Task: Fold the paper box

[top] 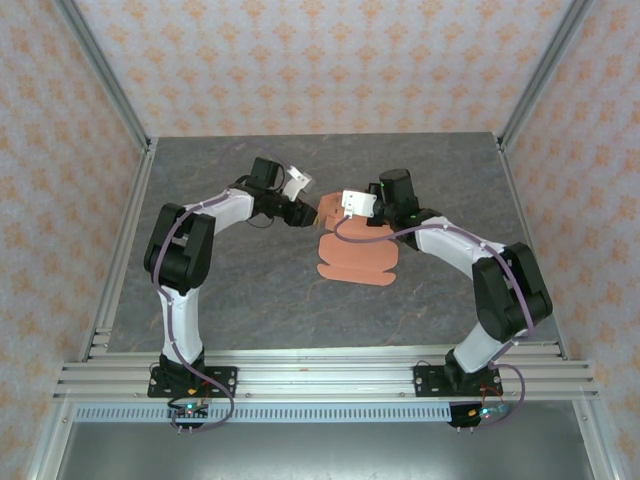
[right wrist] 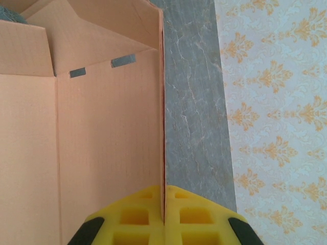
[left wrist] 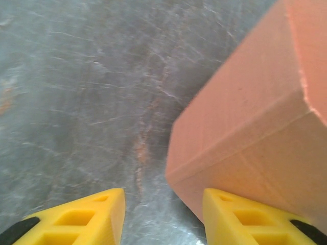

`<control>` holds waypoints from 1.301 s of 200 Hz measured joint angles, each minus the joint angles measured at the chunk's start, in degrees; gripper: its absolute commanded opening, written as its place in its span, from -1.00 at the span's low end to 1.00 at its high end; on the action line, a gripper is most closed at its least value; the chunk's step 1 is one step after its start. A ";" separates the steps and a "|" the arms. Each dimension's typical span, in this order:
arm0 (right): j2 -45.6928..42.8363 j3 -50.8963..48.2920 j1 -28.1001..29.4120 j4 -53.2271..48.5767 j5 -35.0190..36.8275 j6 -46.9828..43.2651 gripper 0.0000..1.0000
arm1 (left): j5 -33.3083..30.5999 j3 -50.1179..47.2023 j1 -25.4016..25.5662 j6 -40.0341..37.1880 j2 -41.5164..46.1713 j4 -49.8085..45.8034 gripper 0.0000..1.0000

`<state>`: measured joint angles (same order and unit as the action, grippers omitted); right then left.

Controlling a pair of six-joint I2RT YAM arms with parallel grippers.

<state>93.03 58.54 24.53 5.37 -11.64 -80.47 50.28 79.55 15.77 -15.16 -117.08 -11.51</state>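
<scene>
Paper box (top: pixel 357 258) lies mid-table, between the two arms, on the grey stone-look table (top: pixel 250 330). It is salmon-orange card, only part formed: the near portion lies flat with rounded tabs, while the far end is lifted where the claws meet it.

Right wrist view: box (right wrist: pixel 102 132) seen from inside – a flat floor panel, one side wall standing upright, and angled flaps at the far end. Two small slots (right wrist: pixel 123 60) are cut along a crease, with grey showing through. Bare card is all that shows inside.

Left wrist view: box (left wrist: pixel 255 127) seen from outside as a folded corner, raised over the table, with a crease running along it.

Right claw (right wrist: pixel 164 193) is closed – its yellow fingers (right wrist: pixel 138 214) pinch the upright wall edge-on. From above it (top: pixel 340 212) sits at the box's far end.

Left claw (left wrist: pixel 163 196) is apart, with bare table between the tips; its right finger (left wrist: pixel 240 214) sits just under the box corner, and I cannot tell if they touch. From above it (top: pixel 305 214) is at the box's far-left corner.
</scene>
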 measured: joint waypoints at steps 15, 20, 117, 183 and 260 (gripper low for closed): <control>0.00 0.00 0.00 0.42 0.04 -0.52 -1.00 | 0.98 1.64 0.70 -1.66 -0.83 -1.46 -0.12; 0.00 -0.02 0.00 0.63 0.07 -0.70 -1.00 | 1.27 2.12 0.79 -2.05 -1.03 -1.92 -0.12; 2.47 -2.99 -0.11 9.05 1.33 -6.34 -1.00 | 5.90 8.55 1.11 -9.03 -5.25 -9.07 -0.12; 3.34 -3.78 -0.59 10.75 1.53 -6.82 -1.00 | 7.87 9.75 1.11 -12.96 -5.35 -12.83 -0.10; 4.13 -3.87 -0.96 12.33 1.60 -8.61 -1.00 | 8.46 16.41 1.11 -17.94 -9.11 -18.97 -0.11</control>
<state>97.17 54.68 23.57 17.69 -10.04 -89.08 58.74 95.96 16.88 -33.10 -126.19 -30.48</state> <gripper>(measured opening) 0.040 0.444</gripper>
